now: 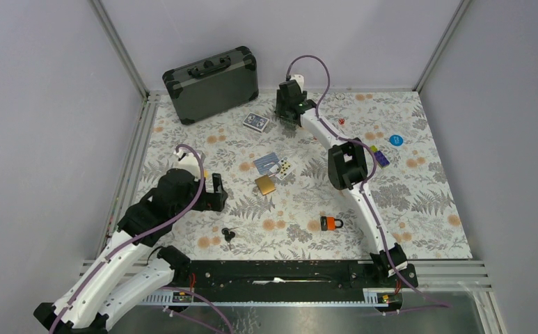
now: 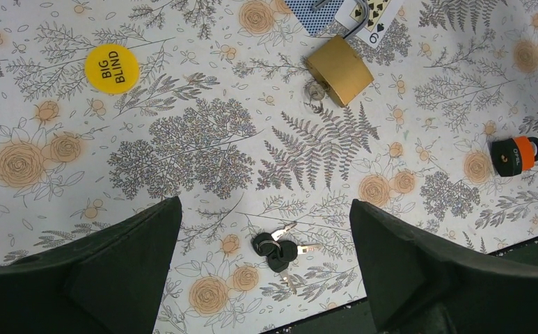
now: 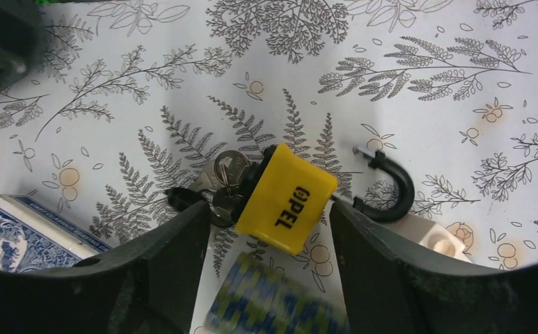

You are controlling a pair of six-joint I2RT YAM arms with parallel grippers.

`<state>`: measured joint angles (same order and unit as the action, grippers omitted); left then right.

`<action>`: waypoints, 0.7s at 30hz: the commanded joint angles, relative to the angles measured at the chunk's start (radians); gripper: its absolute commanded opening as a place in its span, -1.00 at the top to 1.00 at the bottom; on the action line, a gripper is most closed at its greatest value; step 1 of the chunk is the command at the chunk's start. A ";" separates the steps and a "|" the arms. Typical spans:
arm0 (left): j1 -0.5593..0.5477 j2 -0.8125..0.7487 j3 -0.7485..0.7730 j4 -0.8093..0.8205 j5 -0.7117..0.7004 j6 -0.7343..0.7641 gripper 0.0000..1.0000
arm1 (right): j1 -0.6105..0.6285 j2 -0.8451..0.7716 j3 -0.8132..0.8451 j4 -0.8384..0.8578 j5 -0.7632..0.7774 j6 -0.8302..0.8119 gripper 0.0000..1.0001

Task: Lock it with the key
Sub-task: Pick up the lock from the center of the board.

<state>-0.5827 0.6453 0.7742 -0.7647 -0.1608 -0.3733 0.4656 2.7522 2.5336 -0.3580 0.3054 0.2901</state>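
One yellow OPEL padlock lies on the floral surface between the open jaws of my right gripper, ungripped. Its shackle stands sprung, with a key at its base. My left gripper, jaws wide, hovers over a loose key bunch. Locking is, I judge, wholly undone: shackle to press home, key to turn.

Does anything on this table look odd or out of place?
The yellow padlock, lying between the right fingers, has its black shackle swung open and keys stuck in its other end.
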 commanded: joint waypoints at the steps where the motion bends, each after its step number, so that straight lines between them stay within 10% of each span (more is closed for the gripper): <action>1: 0.004 0.003 -0.002 0.050 0.020 0.015 -0.98 | -0.014 0.035 0.035 -0.039 0.001 -0.001 -0.30; 10: 0.004 0.014 -0.001 0.050 0.022 0.016 -0.98 | -0.016 -0.039 0.006 0.025 0.009 -0.042 0.72; 21: 0.004 0.020 -0.001 0.050 0.021 0.016 -0.98 | -0.015 -0.259 -0.029 0.111 -0.073 -0.046 1.00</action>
<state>-0.5827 0.6651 0.7742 -0.7612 -0.1528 -0.3695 0.4534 2.7098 2.5072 -0.3386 0.2653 0.2485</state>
